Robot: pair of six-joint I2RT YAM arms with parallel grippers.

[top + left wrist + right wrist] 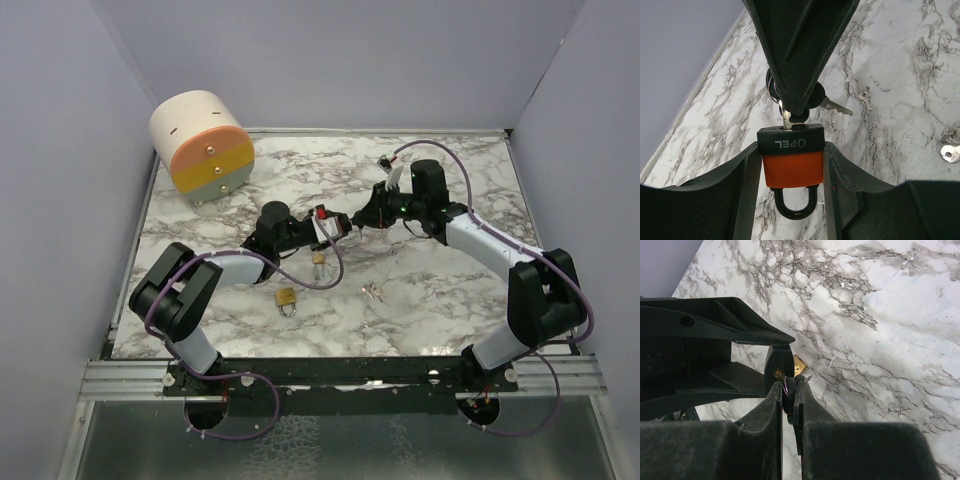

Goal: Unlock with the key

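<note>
My left gripper (791,162) is shut on an orange padlock (790,170) with a black end marked OPEL, gripping its two narrow sides. The black shackle (795,207) points back toward the wrist and sits in the body. My right gripper (788,388) is shut on the black head of a key (790,392). The key blade (785,119) is in the keyhole at the padlock's black end (779,365). A second key (837,106) hangs from the same ring. From above, the left gripper (320,226) and right gripper (353,221) meet tip to tip over mid-table.
A brass padlock (287,298) lies near the left arm, and another (319,260) sits just below the grippers. Loose small keys (374,292) lie on the marble top. A cream, orange and yellow drum-shaped box (200,147) stands at the back left. Grey walls enclose the table.
</note>
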